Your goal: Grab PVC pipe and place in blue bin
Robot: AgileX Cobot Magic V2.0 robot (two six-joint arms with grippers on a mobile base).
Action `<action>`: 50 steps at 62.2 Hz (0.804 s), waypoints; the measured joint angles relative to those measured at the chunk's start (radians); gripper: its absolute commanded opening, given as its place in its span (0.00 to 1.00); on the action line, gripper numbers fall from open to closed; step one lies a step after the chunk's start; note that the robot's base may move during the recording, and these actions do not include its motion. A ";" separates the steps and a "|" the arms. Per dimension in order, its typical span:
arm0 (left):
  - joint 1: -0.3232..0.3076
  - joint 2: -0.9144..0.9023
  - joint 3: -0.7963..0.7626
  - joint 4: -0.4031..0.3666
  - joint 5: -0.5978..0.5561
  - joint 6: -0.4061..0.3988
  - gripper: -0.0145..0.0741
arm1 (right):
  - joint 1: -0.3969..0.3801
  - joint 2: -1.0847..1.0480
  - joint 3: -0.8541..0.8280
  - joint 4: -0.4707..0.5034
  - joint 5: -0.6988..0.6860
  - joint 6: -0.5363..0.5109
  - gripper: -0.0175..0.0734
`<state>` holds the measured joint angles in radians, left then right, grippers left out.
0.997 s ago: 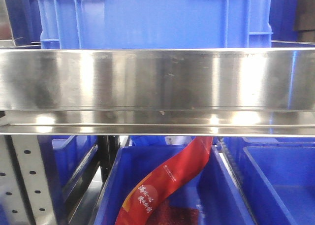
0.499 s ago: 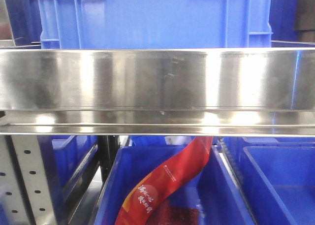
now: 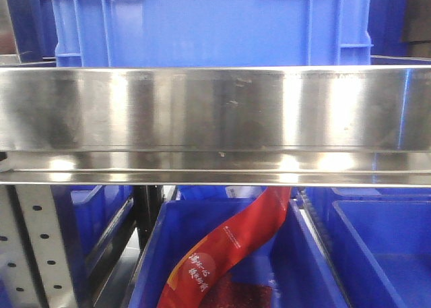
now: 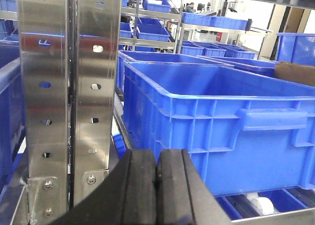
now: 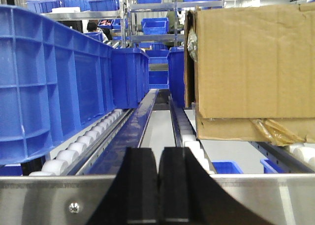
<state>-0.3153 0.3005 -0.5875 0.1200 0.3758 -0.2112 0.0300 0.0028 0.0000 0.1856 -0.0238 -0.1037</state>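
No PVC pipe shows in any view. A large blue bin (image 3: 209, 25) stands on the steel shelf rail (image 3: 215, 109) straight ahead in the front view; the same kind of blue bin (image 4: 231, 121) fills the right of the left wrist view. My left gripper (image 4: 156, 158) is shut with its black pads pressed together, empty, close to a steel upright (image 4: 69, 87). The right gripper (image 5: 158, 156) is likewise shut on nothing, above a steel rail, facing down a roller lane between a blue bin (image 5: 54, 77) and a cardboard box (image 5: 251, 67).
Below the shelf a lower blue bin (image 3: 155, 254) holds a red packet (image 3: 229, 251); another blue bin (image 3: 384, 247) sits to its right. A perforated steel post (image 3: 40, 247) stands at lower left. White rollers (image 5: 83, 146) line the lane. Racks with more blue bins recede behind.
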 measured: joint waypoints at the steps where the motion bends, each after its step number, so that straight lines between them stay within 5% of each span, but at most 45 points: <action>1: 0.000 0.000 0.000 0.000 0.000 0.000 0.04 | 0.000 0.000 0.000 -0.002 0.000 0.000 0.01; 28: 0.000 0.000 0.000 0.000 0.000 0.000 0.04 | 0.000 0.000 0.000 -0.132 0.017 0.093 0.01; 50: 0.000 0.000 0.000 0.000 0.000 0.000 0.04 | 0.000 0.000 0.000 -0.149 0.024 0.111 0.01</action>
<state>-0.3153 0.3005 -0.5875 0.1200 0.3758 -0.2112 0.0300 0.0028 0.0000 0.0362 0.0000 0.0072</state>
